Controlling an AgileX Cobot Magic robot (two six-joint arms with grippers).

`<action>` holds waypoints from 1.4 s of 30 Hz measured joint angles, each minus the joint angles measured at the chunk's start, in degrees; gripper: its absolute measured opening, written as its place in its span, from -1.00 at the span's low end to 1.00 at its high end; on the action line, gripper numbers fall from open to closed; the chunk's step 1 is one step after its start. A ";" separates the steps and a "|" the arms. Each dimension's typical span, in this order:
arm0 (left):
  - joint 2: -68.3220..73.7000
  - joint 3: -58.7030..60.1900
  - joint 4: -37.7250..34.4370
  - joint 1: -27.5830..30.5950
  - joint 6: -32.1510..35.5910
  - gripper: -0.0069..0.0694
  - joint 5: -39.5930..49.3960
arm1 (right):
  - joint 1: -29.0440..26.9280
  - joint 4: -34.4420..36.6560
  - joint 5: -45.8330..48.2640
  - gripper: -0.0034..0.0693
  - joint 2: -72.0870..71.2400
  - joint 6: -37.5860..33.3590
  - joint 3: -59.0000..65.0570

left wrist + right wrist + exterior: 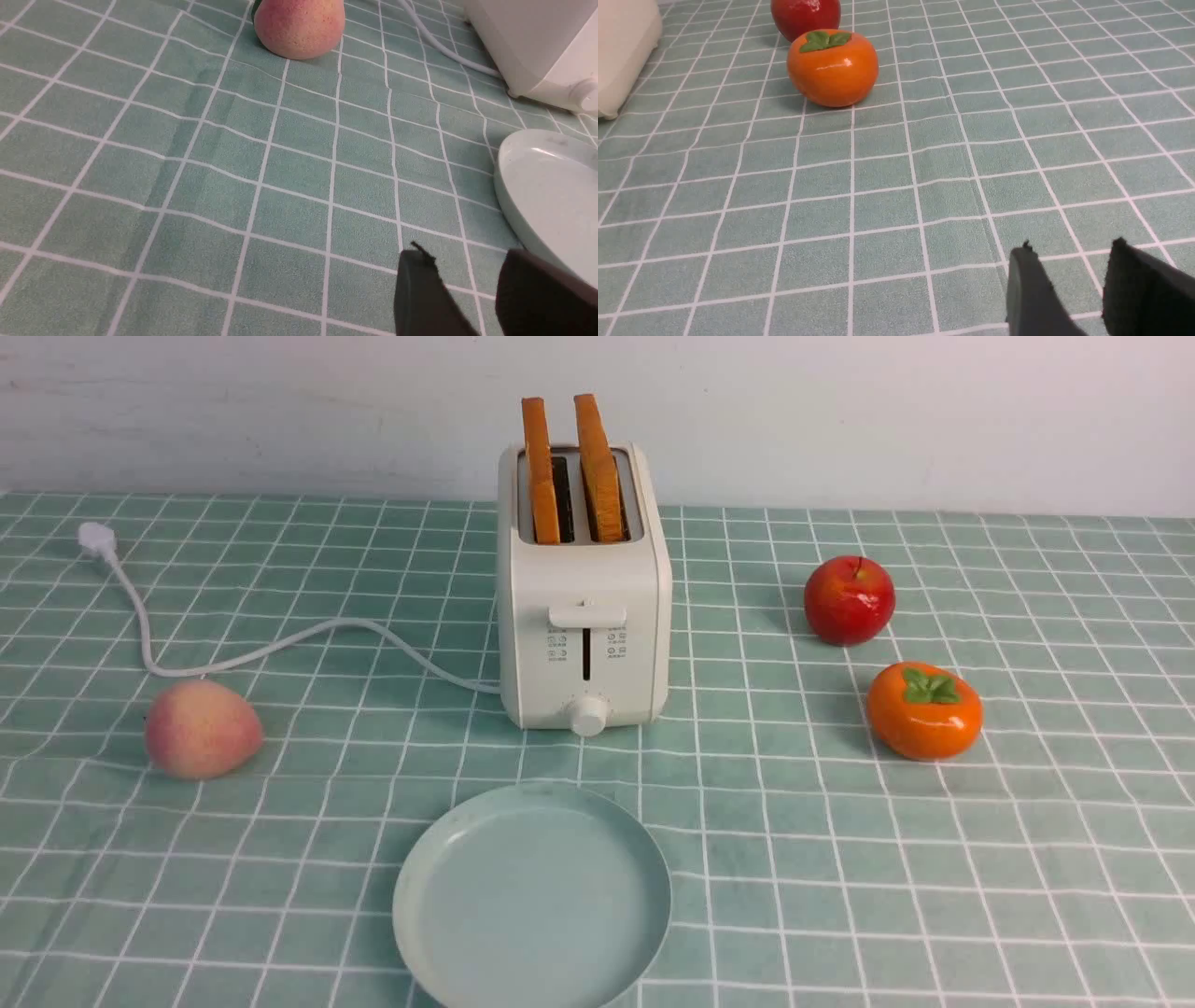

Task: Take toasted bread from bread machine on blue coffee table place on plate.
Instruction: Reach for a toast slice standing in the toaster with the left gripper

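Note:
Two slices of toasted bread, the left one (540,471) and the right one (597,467), stand upright in the slots of the cream-white bread machine (583,616) at mid-table. The pale blue-green plate (532,901) lies in front of it and holds nothing. Neither arm shows in the front view. My left gripper (460,259) is open and empty above the cloth, close beside the plate's rim (511,219); the bread machine's lower corner (537,51) shows beyond. My right gripper (1069,252) is open and empty above bare cloth of the blue coffee table (896,186).
A peach (201,728) lies left of the bread machine, also in the left wrist view (299,25). A red apple (848,599) and an orange persimmon (924,709) lie to the right. The white cord (280,649) runs left to its plug (93,537).

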 joint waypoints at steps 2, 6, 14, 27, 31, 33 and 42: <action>0.00 0.00 0.00 0.00 0.00 -0.19 0.00 | 0.00 0.00 0.00 -0.25 0.00 0.00 0.00; 0.00 0.00 0.00 0.00 0.00 -0.19 0.00 | 0.00 0.00 0.00 -0.25 0.00 0.00 0.00; 0.00 0.00 0.00 0.00 0.00 -0.19 0.00 | 0.00 0.00 0.00 -0.25 0.00 0.00 0.00; 0.00 0.00 -4.98 0.00 -7.71 -0.19 -15.37 | 0.00 -0.36 0.00 -0.25 0.00 0.00 0.00; 0.00 0.00 -7.19 0.00 -10.15 -0.19 -27.72 | 0.00 -0.42 0.05 -0.25 0.00 0.00 0.00; 0.00 0.00 -7.62 0.00 -10.86 -0.21 -35.40 | 0.00 -0.10 -0.01 -0.25 0.00 0.20 0.00; 1.14 -8.66 -4.78 0.00 -23.21 -0.86 -52.84 | 0.00 19.19 -20.55 -0.25 0.00 13.42 0.36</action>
